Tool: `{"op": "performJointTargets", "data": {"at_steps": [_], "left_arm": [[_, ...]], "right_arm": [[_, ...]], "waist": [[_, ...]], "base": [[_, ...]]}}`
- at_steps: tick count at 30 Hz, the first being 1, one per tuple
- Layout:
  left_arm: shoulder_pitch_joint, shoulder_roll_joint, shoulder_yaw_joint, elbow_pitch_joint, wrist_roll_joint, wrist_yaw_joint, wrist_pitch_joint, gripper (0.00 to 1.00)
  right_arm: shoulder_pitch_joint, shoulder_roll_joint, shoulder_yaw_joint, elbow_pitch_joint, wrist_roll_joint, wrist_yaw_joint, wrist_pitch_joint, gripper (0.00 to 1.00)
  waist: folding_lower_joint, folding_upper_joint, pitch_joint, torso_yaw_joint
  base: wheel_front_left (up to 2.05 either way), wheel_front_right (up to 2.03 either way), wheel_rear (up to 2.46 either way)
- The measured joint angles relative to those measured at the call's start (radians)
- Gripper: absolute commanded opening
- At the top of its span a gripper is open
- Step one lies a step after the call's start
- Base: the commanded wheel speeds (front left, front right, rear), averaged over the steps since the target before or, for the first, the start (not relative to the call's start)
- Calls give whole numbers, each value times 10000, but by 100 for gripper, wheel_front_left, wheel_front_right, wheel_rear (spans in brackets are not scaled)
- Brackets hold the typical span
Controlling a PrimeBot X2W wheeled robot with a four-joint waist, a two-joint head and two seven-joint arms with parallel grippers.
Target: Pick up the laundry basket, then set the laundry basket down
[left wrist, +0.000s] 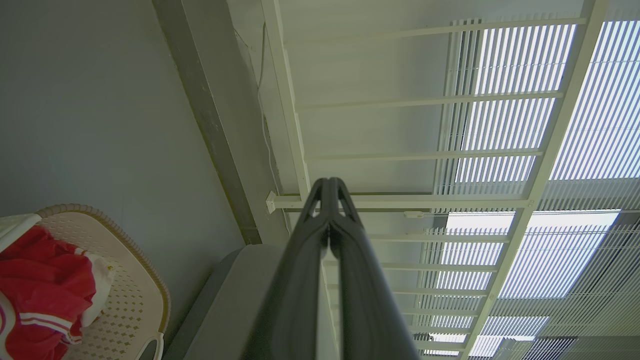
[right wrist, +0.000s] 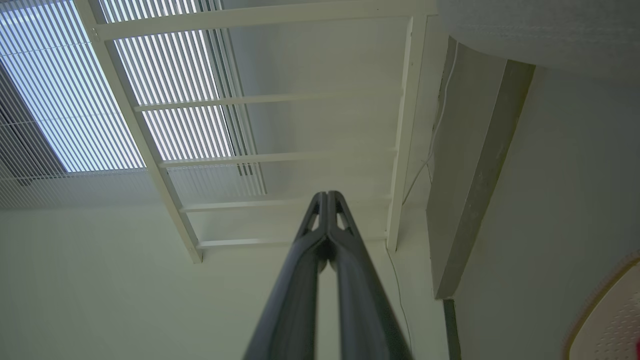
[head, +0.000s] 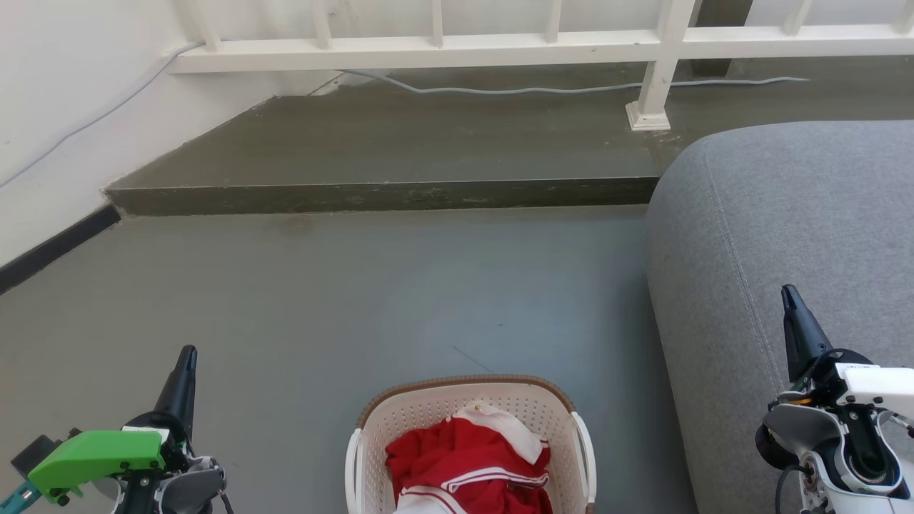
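**Head view: cream basket (head: 428, 412) on the floor between two closed grippers**

The small cream-white perforated plastic laundry basket, with a brown woven-look rim and white side handles, sits on the smooth grey floor (head: 321, 285) at the bottom middle of the head view. It is to the right of the left gripper (head: 188, 352) and to the left of the right gripper (head: 788, 291), apart from both and touching neither. Its far rim lies lower in the view than either gripper's fingertips. A crumpled red cloth garment with white trim (head: 464, 457) lies inside it.

Each gripper points up the view with its two long dark fingers pressed together, holding nothing. In the left wrist view the left gripper's (left wrist: 328, 183) fingers meet at the tips, and the basket (left wrist: 136, 295) with the red garment (left wrist: 40, 280) is off to the lower left of them. In the right wrist view the right gripper's (right wrist: 327, 195) fingers likewise meet at the tips, and a corner of the basket (right wrist: 611, 320) shows at the lower right.

A grey fabric sofa (head: 785, 214) lies directly behind the right gripper. Beyond both fingertips are a raised dark step (head: 378, 143), a pale cable (head: 500, 90) lying on it, and a white painted railing (head: 428, 43).
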Motion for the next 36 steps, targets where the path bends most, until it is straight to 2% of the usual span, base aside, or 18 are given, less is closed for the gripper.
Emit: {"op": "performJointTargets", "data": {"at_steps": [29,30,36], "left_arm": [[0,0,0,0,0,0,0,0],[4,-6,0,17,0,2,0,100],[450,-209,-10,527,2,15,2,100]], "right_arm": [[0,0,0,0,0,-2,0,0],[3,6,2,15,2,-2,0,100],[528,259,61,537,2,-17,-2,100]], "waist": [[0,0,0,0],[0,0,0,0],[0,0,2,-1]], "base": [[0,0,0],[0,0,0],[0,0,0]]}}
